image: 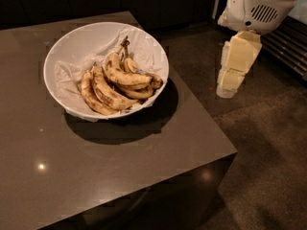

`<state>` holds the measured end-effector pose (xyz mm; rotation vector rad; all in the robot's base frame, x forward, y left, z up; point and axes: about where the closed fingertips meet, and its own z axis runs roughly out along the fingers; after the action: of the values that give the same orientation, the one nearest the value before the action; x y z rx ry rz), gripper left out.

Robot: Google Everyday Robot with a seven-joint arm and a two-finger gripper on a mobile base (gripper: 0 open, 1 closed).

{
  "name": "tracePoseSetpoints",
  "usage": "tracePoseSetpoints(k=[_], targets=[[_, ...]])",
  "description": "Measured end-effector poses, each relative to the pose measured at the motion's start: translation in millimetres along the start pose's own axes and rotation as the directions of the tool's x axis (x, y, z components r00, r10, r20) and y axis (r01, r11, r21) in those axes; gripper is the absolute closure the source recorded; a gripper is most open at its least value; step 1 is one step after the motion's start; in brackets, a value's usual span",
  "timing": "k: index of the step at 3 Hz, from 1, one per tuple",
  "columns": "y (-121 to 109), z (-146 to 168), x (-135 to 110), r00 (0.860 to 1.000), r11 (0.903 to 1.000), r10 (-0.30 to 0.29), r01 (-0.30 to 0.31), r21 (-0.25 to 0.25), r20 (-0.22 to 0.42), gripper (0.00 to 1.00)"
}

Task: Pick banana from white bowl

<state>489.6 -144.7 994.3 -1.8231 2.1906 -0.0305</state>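
Note:
The white bowl (pixel 76 42) stands on the dark table, lined with crumpled white paper. Several spotted bananas lie in its right half. The banana (pixel 125 76) lies on top of the pile, curved, with its long dark stem pointing up toward the far rim and its brown end near the right rim. My gripper (pixel 229 84) hangs pointing down off the table's right side, over the floor, well to the right of the bowl and apart from it. It holds nothing that I can see.
The dark table (pixel 120 176) has its right edge just past the bowl and its front corner at the lower right. Speckled floor (pixel 268 166) lies to the right. A slatted metal unit (pixel 288 47) stands behind the arm.

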Motion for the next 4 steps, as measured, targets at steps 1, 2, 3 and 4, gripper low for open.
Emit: tracePoseSetpoints(k=[1, 2, 3, 4], targets=[[-3.2, 22.7, -20.0, 0.995, 0.9946, 0.103, -0.103, -0.014, -0.004, 0.0], [-5.3, 23.6, -22.2, 0.995, 0.9949, 0.101, -0.101, -0.005, 0.003, 0.0], [-7.9, 16.8, -36.1, 0.99, 0.9907, 0.136, -0.136, 0.005, 0.028, 0.0], [-14.4, -0.5, -78.8, 0.982, 0.9828, 0.184, -0.184, 0.015, 0.032, 0.0]])
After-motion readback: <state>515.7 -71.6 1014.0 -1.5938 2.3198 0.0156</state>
